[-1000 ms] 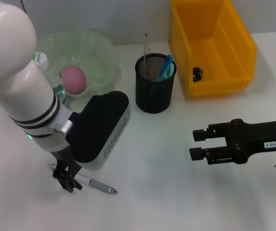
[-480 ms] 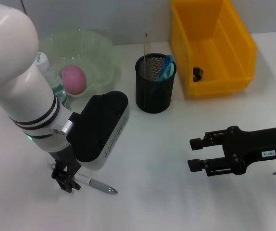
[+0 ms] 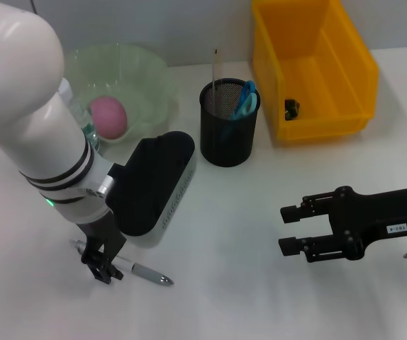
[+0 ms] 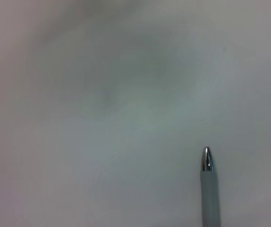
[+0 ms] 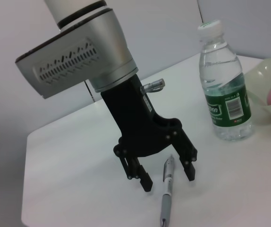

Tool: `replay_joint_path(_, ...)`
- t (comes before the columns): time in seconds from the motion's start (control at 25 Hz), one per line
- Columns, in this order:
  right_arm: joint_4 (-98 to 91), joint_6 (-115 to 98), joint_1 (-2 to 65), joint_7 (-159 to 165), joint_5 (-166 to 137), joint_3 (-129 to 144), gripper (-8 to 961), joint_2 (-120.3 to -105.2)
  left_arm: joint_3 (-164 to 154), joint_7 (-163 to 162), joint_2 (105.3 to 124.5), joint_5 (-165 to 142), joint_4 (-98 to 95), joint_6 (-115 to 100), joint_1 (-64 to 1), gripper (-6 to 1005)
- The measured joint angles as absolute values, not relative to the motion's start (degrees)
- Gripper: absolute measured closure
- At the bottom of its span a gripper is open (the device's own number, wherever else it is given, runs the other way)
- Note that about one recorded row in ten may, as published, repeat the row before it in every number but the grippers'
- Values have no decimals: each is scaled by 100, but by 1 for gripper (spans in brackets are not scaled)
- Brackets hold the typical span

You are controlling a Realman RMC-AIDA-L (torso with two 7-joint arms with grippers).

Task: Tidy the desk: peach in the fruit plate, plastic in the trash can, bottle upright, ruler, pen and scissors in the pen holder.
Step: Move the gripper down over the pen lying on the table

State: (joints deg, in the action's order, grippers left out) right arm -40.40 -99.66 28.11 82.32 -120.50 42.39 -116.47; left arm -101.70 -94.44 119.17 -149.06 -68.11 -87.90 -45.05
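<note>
Pen (image 3: 144,270) lies flat on the white desk (image 3: 225,297), nearest the robot: grey barrel, chrome pointed tip, tip aimed toward the robot's right. Left gripper (image 3: 103,268) stands over its back end, fingers spread and straddling the barrel; not clamped on it. Right wrist view gives this best: black fingers (image 5: 142,176) either side of the pen (image 5: 166,196), tips at the desk, gap visible on both sides. Left wrist view shows only the pen's chrome tip (image 4: 207,160) against blank tabletop.

Right gripper (image 3: 293,229) hovers over bare desk on the right, well apart from the pen, jaws parted, nothing between them.

Farther back: black mesh pen holder (image 3: 228,124) with blue-handled scissors (image 3: 244,99) and a ruler (image 3: 215,69) standing in it. Green translucent fruit plate (image 3: 147,78) to its left holds the pink peach (image 3: 108,115). Water bottle (image 5: 224,101) upright beside the plate, clear in the right wrist view, mostly hidden by the left arm in the head view. Yellow bin (image 3: 310,67) at the back right, a small dark item (image 3: 291,108) inside. Pale wall behind.
</note>
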Motion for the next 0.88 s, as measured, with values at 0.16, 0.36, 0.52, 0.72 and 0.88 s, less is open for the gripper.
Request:
replay_joint_path(0.16,-4040,-9966,2811,8208,-12050,4208,326,-11643,-10271,-9498,11918,-14913,-6747,-8782,-4545,283)
replay_joint_path(0.36,-4046,-9962,2794,8200,-12050,4200,326,-11644,-10357,-9518,11918,-14910,-6599,-8726,-4623,295)
replay_joint_path(0.52,-4049,-9958,2773,8198,-12050,4192,326,-11644,-10490,-9520,11918,-14903,-6576,-8619,-4631,305)
replay_joint_path(0.72,-4055,-9957,2744,8195,-12045,4192,326,-11643,-10601,-9562,11918,-14903,-6550,-8579,-4638,513)
replay_joint_path(0.88,-4050,-9957,2738,8193,-12042,4192,326,-11642,-10662,-9599,11918,-14919,-6536,-8557,-4645,525)
